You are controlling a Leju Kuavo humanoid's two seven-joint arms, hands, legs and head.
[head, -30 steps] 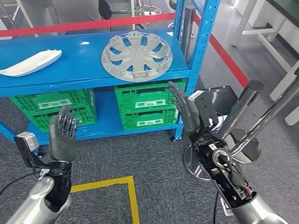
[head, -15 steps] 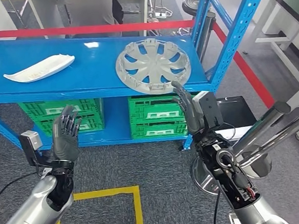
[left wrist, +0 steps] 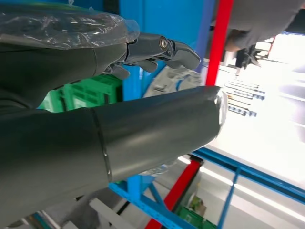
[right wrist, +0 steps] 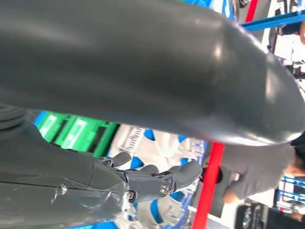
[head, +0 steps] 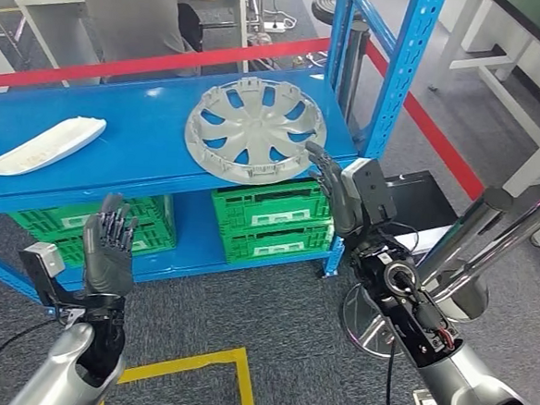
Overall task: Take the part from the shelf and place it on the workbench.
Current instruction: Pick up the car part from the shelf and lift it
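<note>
Hubcap [head: 256, 129]: silver-grey, w/ blue of the shelf showing thru its spoke cut-outs. Shelf [head: 145, 147]: bright blue deck & uprights. Long curved trim part [head: 41, 145]: white/off-white. Crates [head: 272, 217] on lower deck: vivid green w/ pale label strips. Barrier bar [head: 158, 63] behind shelf: red. Floor [head: 286, 333]: dark grey speckled carpet, yellow tape outline [head: 193, 362]. Left hand [head: 108, 251] & right hand [head: 329, 190]: dark grey, matte; arms silver. Stool [head: 414, 296] at right: chrome legs, chrome base. Person [head: 137, 3] behind: grey top.
</note>
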